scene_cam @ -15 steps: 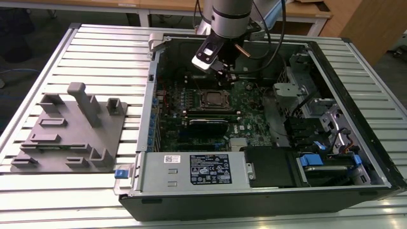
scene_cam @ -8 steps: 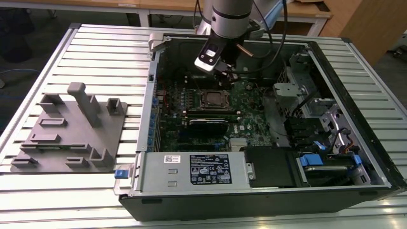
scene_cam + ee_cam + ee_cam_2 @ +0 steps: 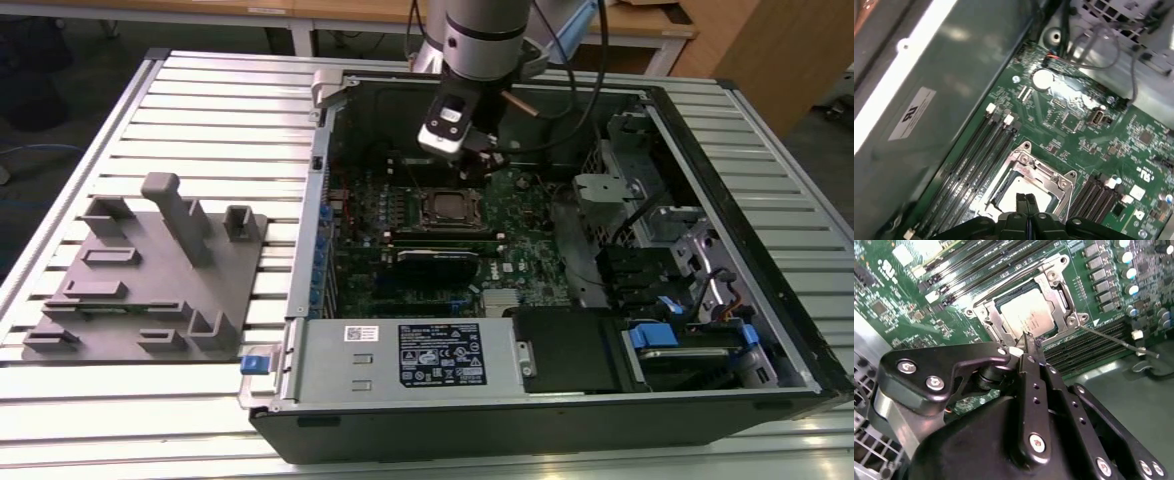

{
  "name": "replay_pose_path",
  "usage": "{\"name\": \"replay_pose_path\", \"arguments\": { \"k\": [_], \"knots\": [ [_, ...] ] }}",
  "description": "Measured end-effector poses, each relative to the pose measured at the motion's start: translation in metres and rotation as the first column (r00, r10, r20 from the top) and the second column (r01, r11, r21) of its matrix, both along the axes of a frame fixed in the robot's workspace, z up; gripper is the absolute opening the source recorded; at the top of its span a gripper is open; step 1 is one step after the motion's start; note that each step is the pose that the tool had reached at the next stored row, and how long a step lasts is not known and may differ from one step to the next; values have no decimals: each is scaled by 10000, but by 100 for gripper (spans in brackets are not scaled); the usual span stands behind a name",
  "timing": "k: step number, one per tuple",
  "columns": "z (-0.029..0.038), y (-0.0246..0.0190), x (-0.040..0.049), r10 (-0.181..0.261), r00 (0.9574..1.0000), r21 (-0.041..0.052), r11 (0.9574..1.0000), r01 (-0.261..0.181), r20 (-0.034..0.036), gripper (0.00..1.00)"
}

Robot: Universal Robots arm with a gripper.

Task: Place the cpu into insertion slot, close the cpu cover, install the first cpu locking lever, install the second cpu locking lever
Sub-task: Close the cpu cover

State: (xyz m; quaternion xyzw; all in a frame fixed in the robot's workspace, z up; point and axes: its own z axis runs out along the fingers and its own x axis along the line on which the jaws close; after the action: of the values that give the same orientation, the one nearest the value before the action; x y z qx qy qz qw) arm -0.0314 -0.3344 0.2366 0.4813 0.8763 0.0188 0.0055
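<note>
The cpu (image 3: pixel 1026 315) lies flat in the insertion slot (image 3: pixel 451 208) on the green board, its dull silver top showing. The cpu cover (image 3: pixel 1056 294), a silver frame, is down around it. One thin locking lever (image 3: pixel 1119 342) sticks out from a socket corner over the black memory slots, away from the socket. My gripper (image 3: pixel 1027 340) hovers just above the socket's edge, shut with its narrow fingertips together and nothing between them. In the first wrist view the gripper (image 3: pixel 1026 199) sits over the cpu (image 3: pixel 1009 195). From outside, the gripper (image 3: pixel 483 158) hangs inside the open case behind the socket.
Long black memory slots (image 3: pixel 979 150) flank the socket. The case walls (image 3: pixel 320 150) surround the board, with a power supply (image 3: pixel 400 355) in front and drive bays (image 3: pixel 667 260) at the exterior view's right. A grey fixture (image 3: pixel 147 270) stands on the slatted table at that view's left.
</note>
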Motion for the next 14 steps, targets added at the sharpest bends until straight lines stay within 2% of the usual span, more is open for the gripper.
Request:
{"name": "replay_pose_path", "arguments": {
  "k": [4,7,10,14],
  "knots": [
    [0,0,0,416,9991,0,9991,-416,0,10],
    [0,0,0,796,9968,1,9968,-796,-1,10],
    [-1,0,0,1348,9909,1,9909,-1348,0,10],
    [-2,0,0,2054,9787,1,9787,-2054,0,10]
  ]
}}
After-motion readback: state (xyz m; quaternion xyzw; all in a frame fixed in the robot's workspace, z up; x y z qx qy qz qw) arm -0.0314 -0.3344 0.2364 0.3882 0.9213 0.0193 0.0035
